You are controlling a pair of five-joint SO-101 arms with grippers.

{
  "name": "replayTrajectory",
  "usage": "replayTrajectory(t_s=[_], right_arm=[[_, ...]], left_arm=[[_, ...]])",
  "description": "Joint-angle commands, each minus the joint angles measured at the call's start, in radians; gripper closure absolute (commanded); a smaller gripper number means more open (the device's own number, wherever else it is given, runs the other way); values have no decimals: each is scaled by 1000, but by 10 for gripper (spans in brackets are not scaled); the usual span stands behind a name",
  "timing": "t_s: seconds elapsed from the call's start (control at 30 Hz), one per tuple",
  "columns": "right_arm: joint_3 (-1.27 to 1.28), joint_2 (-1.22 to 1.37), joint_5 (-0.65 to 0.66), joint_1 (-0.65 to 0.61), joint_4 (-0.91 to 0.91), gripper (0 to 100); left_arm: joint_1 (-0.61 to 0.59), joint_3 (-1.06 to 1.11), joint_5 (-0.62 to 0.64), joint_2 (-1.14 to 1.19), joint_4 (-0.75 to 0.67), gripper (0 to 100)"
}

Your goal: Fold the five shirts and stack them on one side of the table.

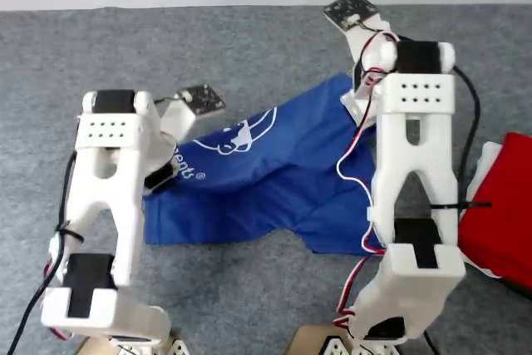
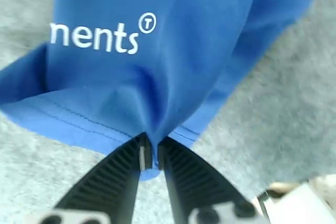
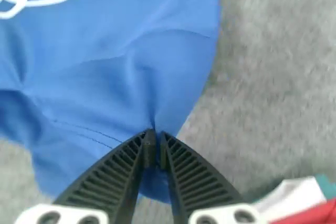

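The blue shirt (image 1: 274, 172) is spread, creased, across the middle of the grey bench (image 1: 249, 47). Its edge beside the white lettering is pinched by the left gripper (image 2: 149, 148), whose jaws are pressed together on a fold of cloth. Another edge is clamped in the same way by the right gripper (image 3: 152, 141). A red shirt (image 1: 507, 205) is seen at the bench's right edge.

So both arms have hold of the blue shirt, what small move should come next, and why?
Probably raise both together: the left pincer and right pincer are each shut on an edge of the blue shirt, which lies spread on the table, so lifting starts the fold.
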Motion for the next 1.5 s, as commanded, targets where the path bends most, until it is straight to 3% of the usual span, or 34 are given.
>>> replayTrajectory(t_s=[0.0,0.13,0.43,0.93,1.17,1.33,1.47], right_arm=[[-51,-114,32,19,85,987],[9,-200,32,39,88,987],[411,-444,72,88,79,987],[941,-785,74,128,-87,987],[979,-829,75,130,-91,978],[964,-839,51,151,-113,831],[898,-845,26,160,-130,802]], left_arm=[[-20,41,-21,-74,29,995],[-18,91,-23,-91,29,995],[-38,111,-43,-84,29,995],[-40,220,-84,-81,-3,995],[-40,216,-84,-86,-3,983],[-41,191,-78,-94,6,929],[-41,137,-52,-95,28,911]])
